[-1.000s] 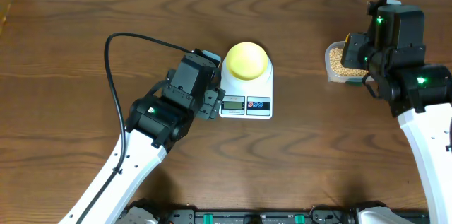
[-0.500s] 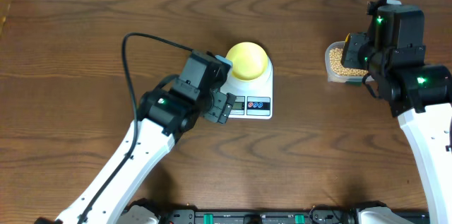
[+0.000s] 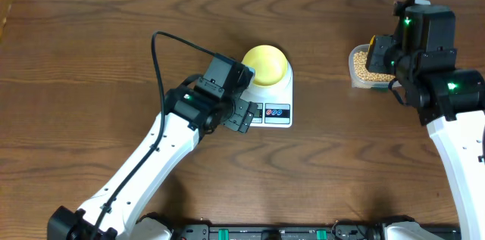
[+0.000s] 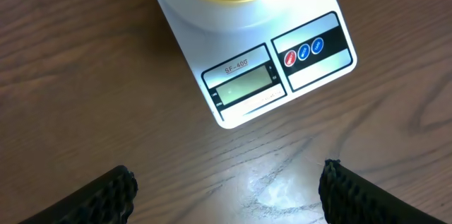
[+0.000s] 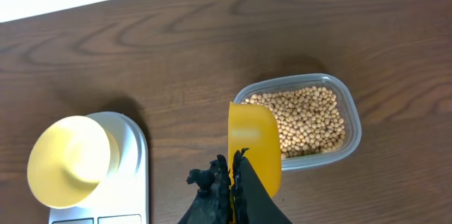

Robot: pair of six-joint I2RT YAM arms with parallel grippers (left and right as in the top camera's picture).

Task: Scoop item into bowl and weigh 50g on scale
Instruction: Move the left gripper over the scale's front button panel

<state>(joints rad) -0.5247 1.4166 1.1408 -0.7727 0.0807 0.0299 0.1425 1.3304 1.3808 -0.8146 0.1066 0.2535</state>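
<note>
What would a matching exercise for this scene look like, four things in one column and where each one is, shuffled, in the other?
Things:
1. bowl
2. beans
3. scoop
4. left hand

Places:
A. in the clear tub
B. open over the table, facing the display end of the scale
C. on the scale
D. gripped in the shut right hand

Pairs: 1-C, 2-A, 3-D, 4-B
</note>
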